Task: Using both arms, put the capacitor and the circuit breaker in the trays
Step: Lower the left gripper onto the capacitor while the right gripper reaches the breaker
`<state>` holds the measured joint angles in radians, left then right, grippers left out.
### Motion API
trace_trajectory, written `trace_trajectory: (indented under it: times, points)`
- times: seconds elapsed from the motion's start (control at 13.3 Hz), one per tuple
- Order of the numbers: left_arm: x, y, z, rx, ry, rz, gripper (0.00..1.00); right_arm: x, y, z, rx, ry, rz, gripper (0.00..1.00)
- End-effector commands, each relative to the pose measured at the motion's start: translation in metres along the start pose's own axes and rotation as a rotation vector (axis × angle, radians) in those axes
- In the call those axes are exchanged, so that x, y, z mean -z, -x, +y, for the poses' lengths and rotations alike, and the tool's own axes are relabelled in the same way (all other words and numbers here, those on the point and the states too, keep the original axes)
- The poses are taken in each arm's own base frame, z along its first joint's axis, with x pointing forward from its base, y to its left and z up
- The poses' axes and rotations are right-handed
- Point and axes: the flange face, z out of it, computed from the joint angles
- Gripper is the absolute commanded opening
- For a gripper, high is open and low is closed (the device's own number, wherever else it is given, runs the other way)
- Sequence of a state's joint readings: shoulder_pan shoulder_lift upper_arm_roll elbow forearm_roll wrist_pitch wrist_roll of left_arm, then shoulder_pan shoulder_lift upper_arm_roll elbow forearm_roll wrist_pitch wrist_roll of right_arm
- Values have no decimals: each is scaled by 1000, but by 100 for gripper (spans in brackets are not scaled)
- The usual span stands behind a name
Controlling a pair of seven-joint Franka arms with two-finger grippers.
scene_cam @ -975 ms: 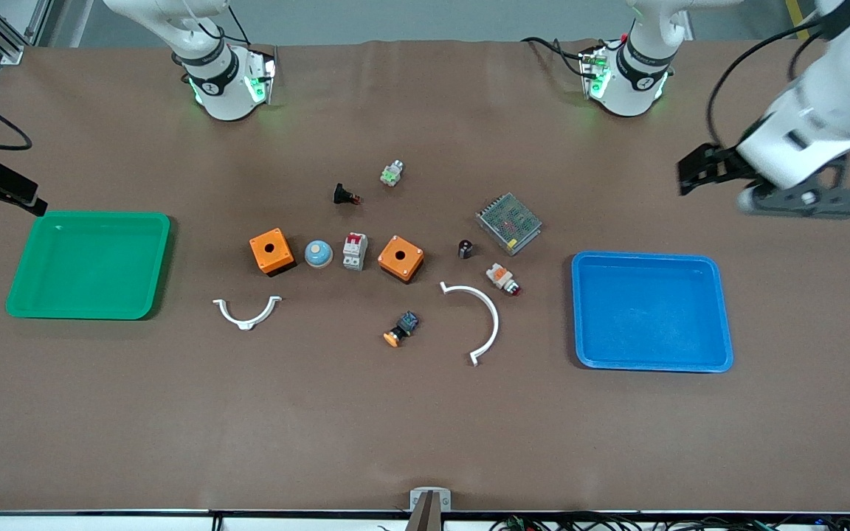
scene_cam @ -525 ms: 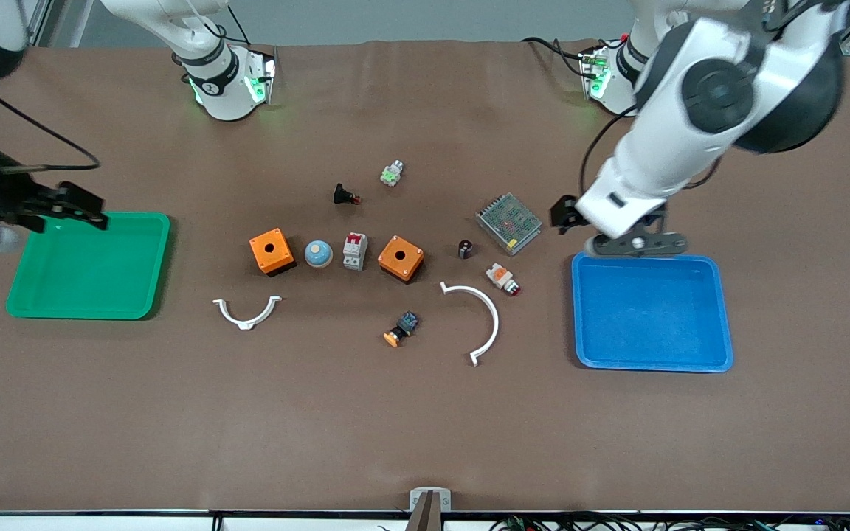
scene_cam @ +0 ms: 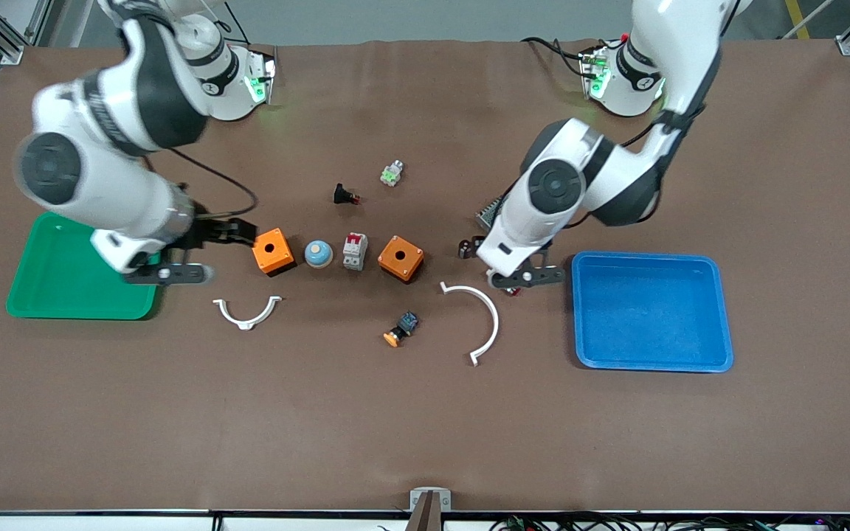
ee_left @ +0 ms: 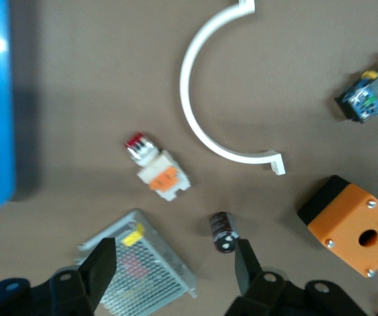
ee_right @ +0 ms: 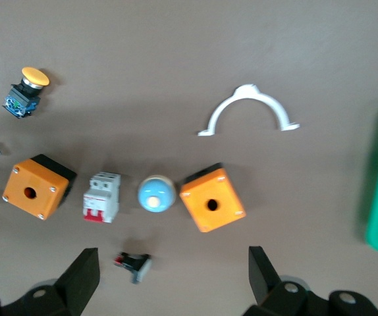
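The capacitor (scene_cam: 464,248) is a tiny black cylinder lying on the table beside the grey mesh box (scene_cam: 495,210). In the left wrist view the capacitor (ee_left: 223,232) lies just inside one finger of my open, empty left gripper (ee_left: 172,266). My left gripper (scene_cam: 478,245) hovers right by it. The circuit breaker (scene_cam: 354,251), white with red levers, stands between a blue dome button (scene_cam: 318,254) and an orange box (scene_cam: 401,258). It also shows in the right wrist view (ee_right: 102,197). My right gripper (scene_cam: 237,232) is open and empty (ee_right: 171,276), next to the other orange box (scene_cam: 272,251).
The green tray (scene_cam: 49,295) is at the right arm's end and the blue tray (scene_cam: 650,310) at the left arm's end. Two white curved clamps (scene_cam: 248,313) (scene_cam: 482,317), a white-and-orange push button (ee_left: 156,168), a black red-tipped button (scene_cam: 345,195) and other small buttons (scene_cam: 401,329) (scene_cam: 392,173) lie around.
Both arms have swung in from the table's ends toward the middle. The left gripper came from the blue tray's corner to the capacitor. The right gripper came from the green tray to the orange box.
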<state>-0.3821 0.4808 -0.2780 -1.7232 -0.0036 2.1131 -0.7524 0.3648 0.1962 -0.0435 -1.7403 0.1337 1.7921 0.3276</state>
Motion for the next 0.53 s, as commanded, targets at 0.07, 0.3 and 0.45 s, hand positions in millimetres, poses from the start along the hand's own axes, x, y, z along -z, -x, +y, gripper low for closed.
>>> trace_trajectory:
  times: [0.07, 0.3, 0.45]
  points:
    - [-68, 26, 40, 106, 5, 3, 73, -56, 23, -55, -67, 10, 12, 100]
    - [-113, 42, 51, 132, -34, 21, 71, -101, 28, -95, -88, 28, 16, 100]
    - [-130, 50, 46, 136, -62, 27, 69, -130, 27, -110, -84, 37, 20, 100]
